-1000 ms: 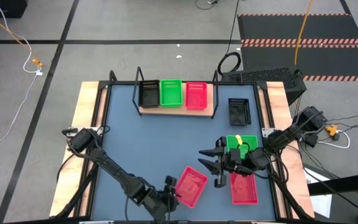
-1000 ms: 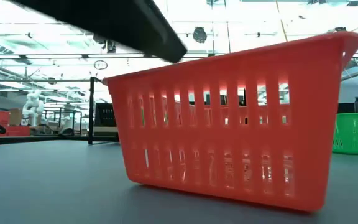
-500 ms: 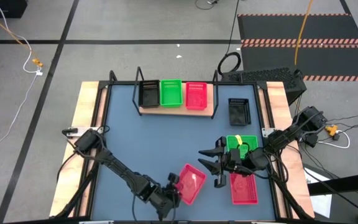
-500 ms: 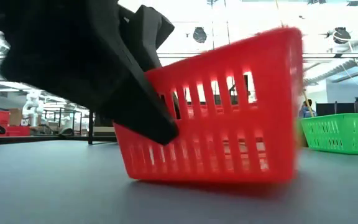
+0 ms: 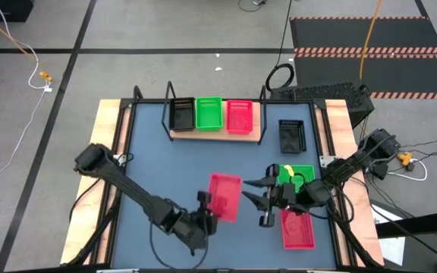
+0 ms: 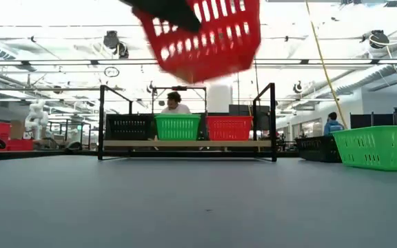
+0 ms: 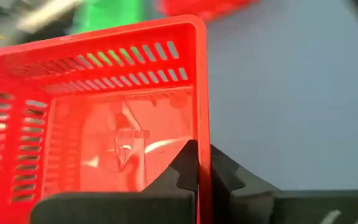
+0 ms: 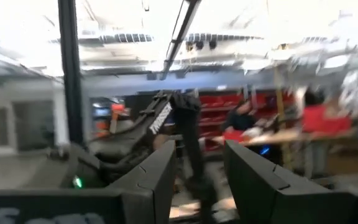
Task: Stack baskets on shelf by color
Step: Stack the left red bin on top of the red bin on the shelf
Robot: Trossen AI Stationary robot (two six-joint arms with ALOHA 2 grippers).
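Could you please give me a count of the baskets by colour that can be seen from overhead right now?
Red baskets: 3, on the shelf, lifted in the left gripper, and on the table.
Green baskets: 2.
Black baskets: 2.
Total: 7.

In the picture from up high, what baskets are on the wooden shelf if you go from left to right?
Black basket → green basket → red basket, side by side on the shelf.
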